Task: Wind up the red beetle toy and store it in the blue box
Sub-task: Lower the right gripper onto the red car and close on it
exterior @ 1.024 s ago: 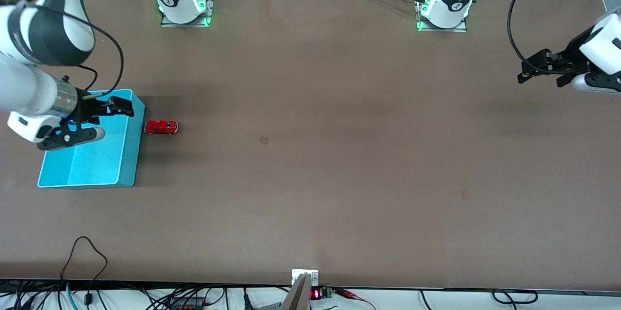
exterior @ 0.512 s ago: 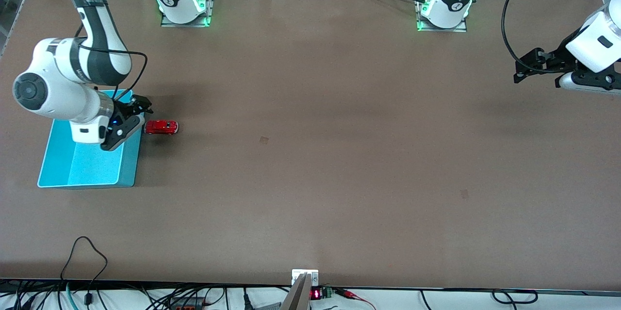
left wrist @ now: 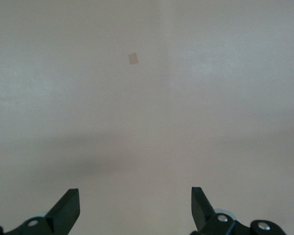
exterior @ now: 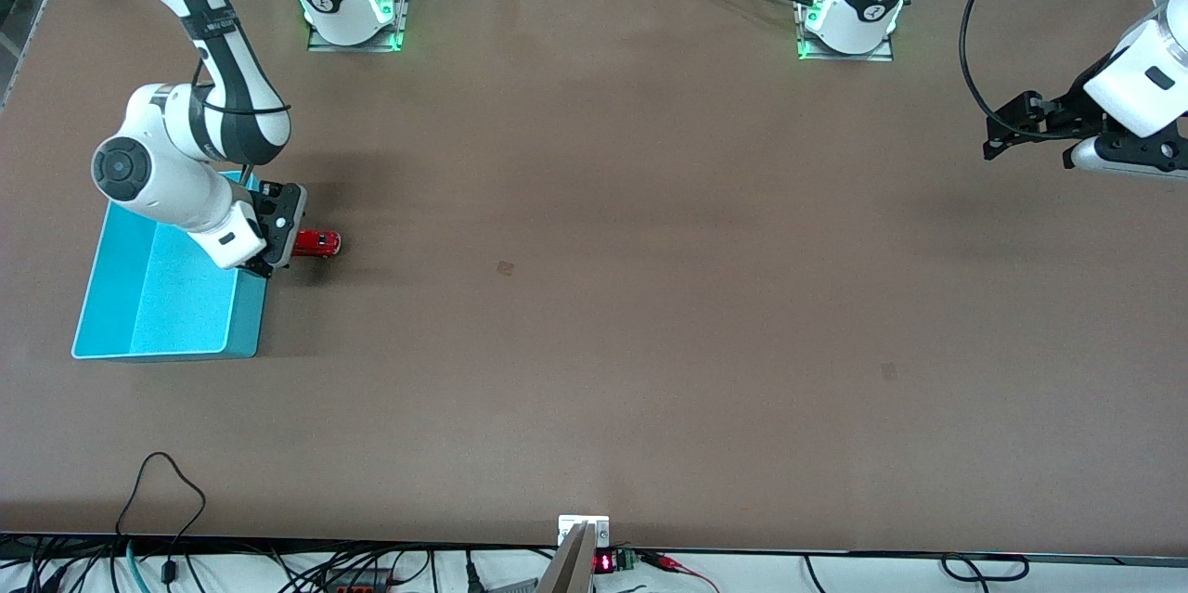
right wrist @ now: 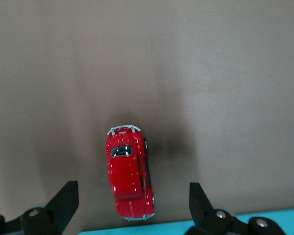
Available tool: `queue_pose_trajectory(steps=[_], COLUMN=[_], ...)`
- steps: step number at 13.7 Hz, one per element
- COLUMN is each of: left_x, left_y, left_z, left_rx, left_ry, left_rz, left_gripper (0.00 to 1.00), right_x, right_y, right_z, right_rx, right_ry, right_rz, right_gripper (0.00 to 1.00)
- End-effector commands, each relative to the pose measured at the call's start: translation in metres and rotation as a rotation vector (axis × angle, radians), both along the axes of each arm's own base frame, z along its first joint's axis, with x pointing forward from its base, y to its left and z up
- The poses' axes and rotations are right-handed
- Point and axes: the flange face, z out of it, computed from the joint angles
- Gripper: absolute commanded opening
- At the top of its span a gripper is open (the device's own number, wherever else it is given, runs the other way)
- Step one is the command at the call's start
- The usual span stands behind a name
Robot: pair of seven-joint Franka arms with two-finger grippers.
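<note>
**A:** Start at the right gripper (exterior: 278, 236). How do its fingers (right wrist: 63, 200) stand?

**B:** Spread wide and grasping nothing. In the right wrist view the two black fingertips flank the tiny glossy red beetle toy car with silvery bumpers (right wrist: 128, 171), and clear brown surface shows between each tip and the car's sides. The gripper hangs over the toy's end that is next to the box.

**A:** And the toy itself?

**B:** It sits on its wheels on the table, just beside the outer wall of the light cyan-blue rectangular plastic box (exterior: 121, 296), on the side toward the table's middle. Whether it touches that wall cannot be told. Part of the car is hidden under the gripper in the front view (exterior: 318, 243).

**A:** The box?

**B:** It stands at the right arm's end of the table, upright, with a speckled floor; the right arm's white wrist covers one corner of it.

**A:** The left gripper (exterior: 1002, 129)?

**B:** Fingers (left wrist: 66, 210) released, well apart, nothing between them. It waits over the left arm's end of the table, above bare surface with a small pale square mark (left wrist: 133, 58).

**A:** The surface and surroundings?

**B:** A wide matte brown tabletop (exterior: 650, 296). Both arm bases (exterior: 353, 8) glow green along the edge farthest from the front camera. Black cables (exterior: 158, 482) trail along the edge nearest to it.
</note>
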Motion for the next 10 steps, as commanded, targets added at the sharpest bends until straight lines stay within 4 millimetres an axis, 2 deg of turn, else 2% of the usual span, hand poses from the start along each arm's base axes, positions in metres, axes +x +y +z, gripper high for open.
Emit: queue_pose_trajectory(steps=[1, 3, 5, 8, 9, 10], left_x=[0.005, 0.005, 0.005, 0.005, 0.009, 0.017], left_y=[-0.002, -0.002, -0.002, -0.006, -0.006, -0.007], left_z=[0.004, 0.005, 0.005, 0.003, -0.001, 0.005], left_rx=[0.018, 0.018, 0.019, 0.02, 0.019, 0.02], left_ry=[-0.007, -0.008, -0.01, 0.002, 0.004, -0.013], left_rz=[0.014, 0.011, 0.006, 0.005, 0.008, 0.003], left_gripper=[1.0, 1.0, 1.0, 1.0, 1.0, 1.0], right_x=[-0.005, -0.005, -0.011, -0.016, -0.018, -0.022], right_y=[0.005, 0.014, 0.013, 0.013, 0.013, 0.012], right_z=[-0.014, -0.027, -0.043, -0.052, -0.055, -0.059], right_rx=[0.012, 0.023, 0.024, 0.024, 0.023, 0.022], right_ry=[0.005, -0.007, 0.0, -0.02, -0.028, -0.037], right_rz=[0.09, 0.208, 0.22, 0.256, 0.263, 0.267], right_gripper=[1.0, 1.0, 1.0, 1.0, 1.0, 1.0])
